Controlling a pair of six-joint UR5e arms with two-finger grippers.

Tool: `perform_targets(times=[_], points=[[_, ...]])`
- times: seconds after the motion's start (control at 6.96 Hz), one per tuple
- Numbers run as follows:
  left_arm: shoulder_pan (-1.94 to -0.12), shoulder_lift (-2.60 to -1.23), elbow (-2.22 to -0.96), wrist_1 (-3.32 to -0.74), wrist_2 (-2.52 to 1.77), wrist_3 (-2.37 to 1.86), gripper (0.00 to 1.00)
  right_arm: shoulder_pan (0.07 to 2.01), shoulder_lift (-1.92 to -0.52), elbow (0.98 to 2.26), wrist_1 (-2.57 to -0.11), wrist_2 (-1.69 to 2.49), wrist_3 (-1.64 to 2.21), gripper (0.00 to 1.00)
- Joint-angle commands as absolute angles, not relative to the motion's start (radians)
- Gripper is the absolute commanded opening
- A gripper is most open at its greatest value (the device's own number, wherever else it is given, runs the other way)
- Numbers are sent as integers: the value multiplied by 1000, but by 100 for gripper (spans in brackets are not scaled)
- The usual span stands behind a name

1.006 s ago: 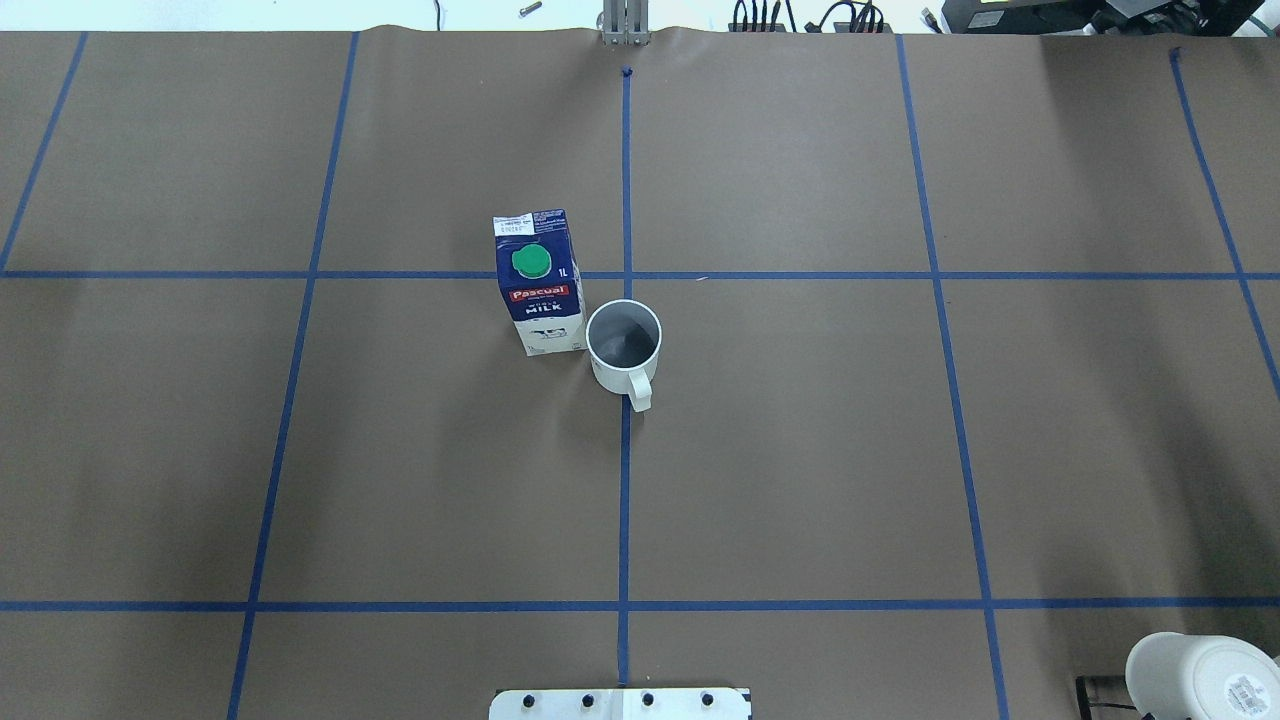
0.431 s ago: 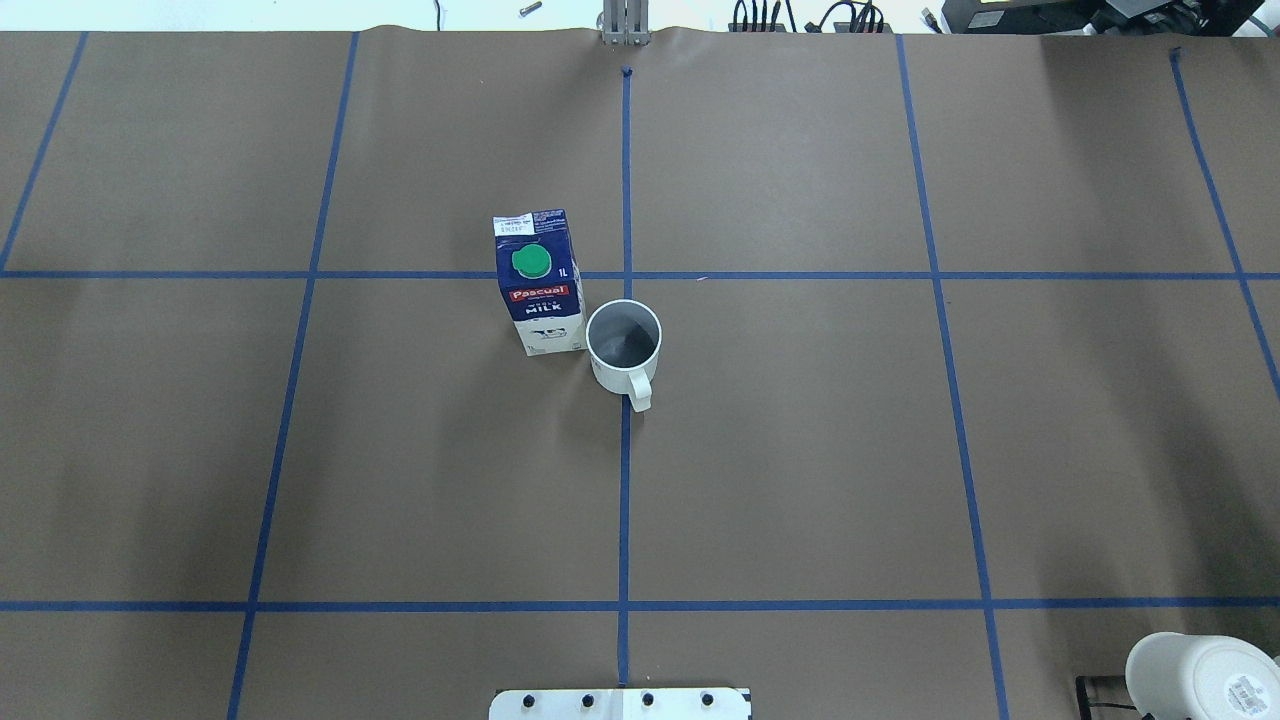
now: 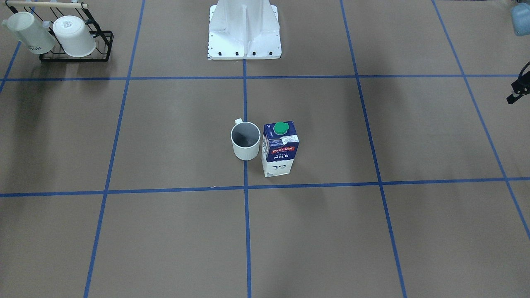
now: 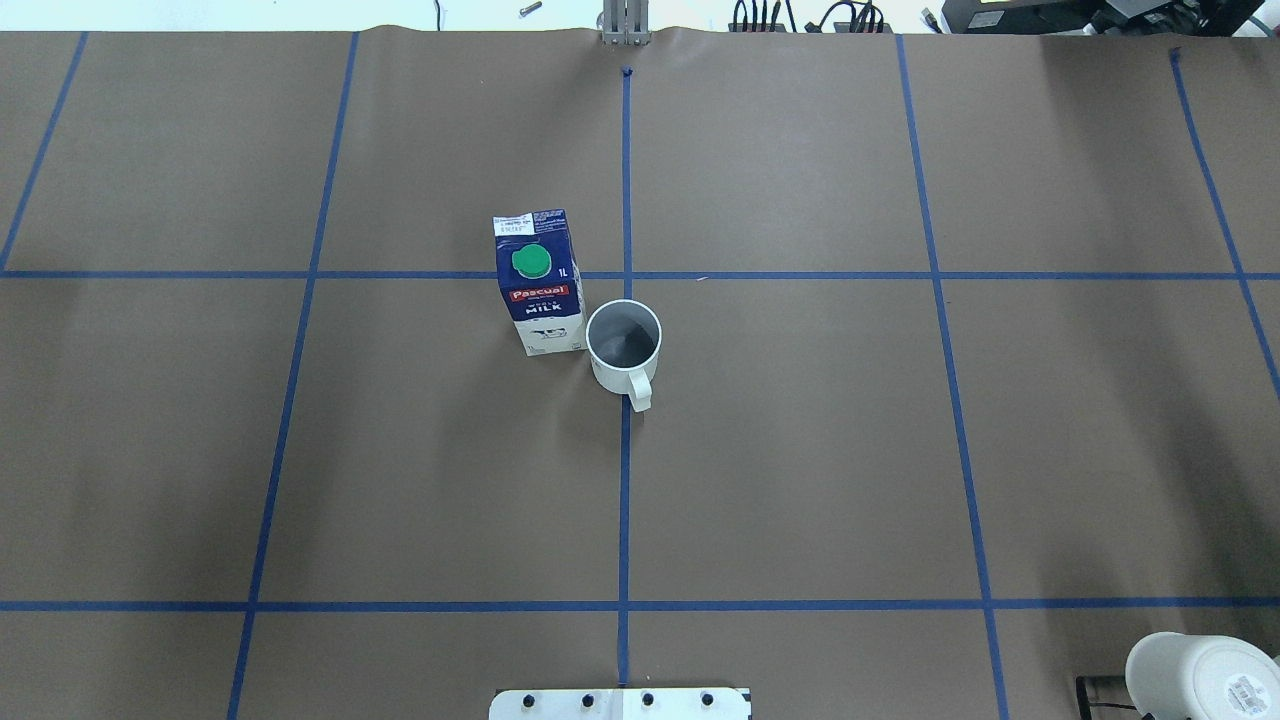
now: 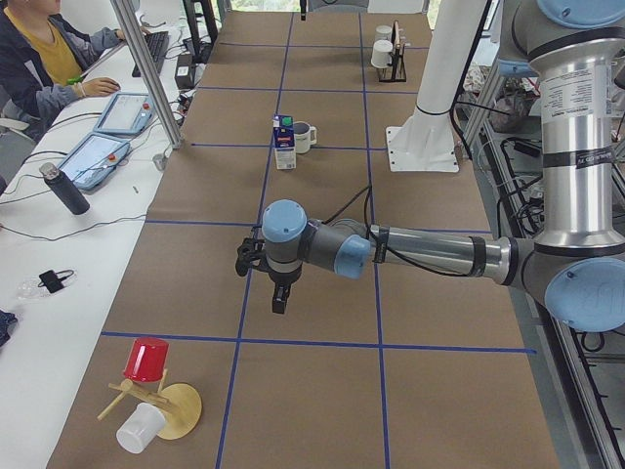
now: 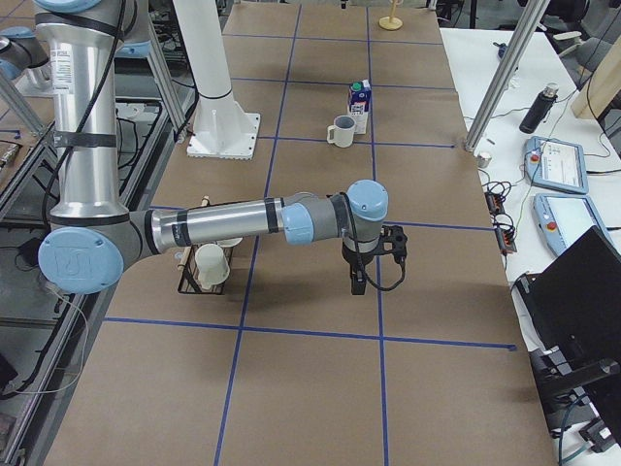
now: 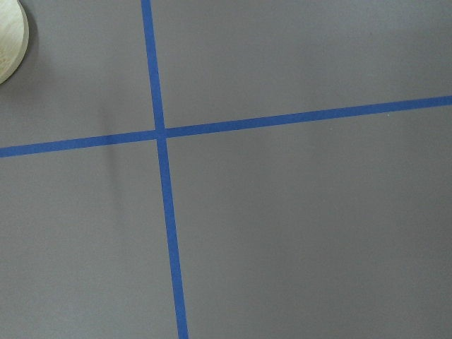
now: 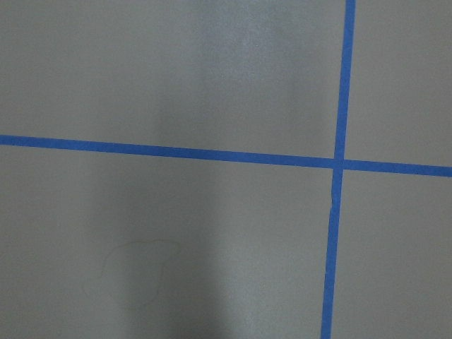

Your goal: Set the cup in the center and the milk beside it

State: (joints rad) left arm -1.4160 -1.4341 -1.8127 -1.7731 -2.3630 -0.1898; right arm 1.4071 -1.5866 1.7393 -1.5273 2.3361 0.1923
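Observation:
The plain white cup (image 4: 622,350) stands upright on the central blue tape line (image 4: 625,480), its handle toward the robot. It also shows in the front-facing view (image 3: 245,142). The milk carton (image 4: 540,290) stands upright close beside the cup, on the robot's left; it also shows in the front-facing view (image 3: 280,151). My left gripper (image 5: 278,293) hovers over bare paper far to the left of both. My right gripper (image 6: 357,282) hovers far to the right. I cannot tell whether either is open or shut. The right wrist view shows only paper and tape; the left also shows the edge of the wooden stand's base.
A black rack (image 3: 70,58) with two white mugs stands at the robot's right, near its base (image 3: 244,29). One mug with a sticker (image 4: 1200,680) shows in the overhead corner. A wooden stand with a red cup (image 5: 146,360) and a white cup (image 5: 140,428) sits at the far left end.

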Motion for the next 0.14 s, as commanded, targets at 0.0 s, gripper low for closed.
perform_targets(times=[0.0], points=[[-1416, -1439, -1833, -1772, -2362, -192, 98, 1413, -1586, 1735, -1529, 2344, 192, 100]])
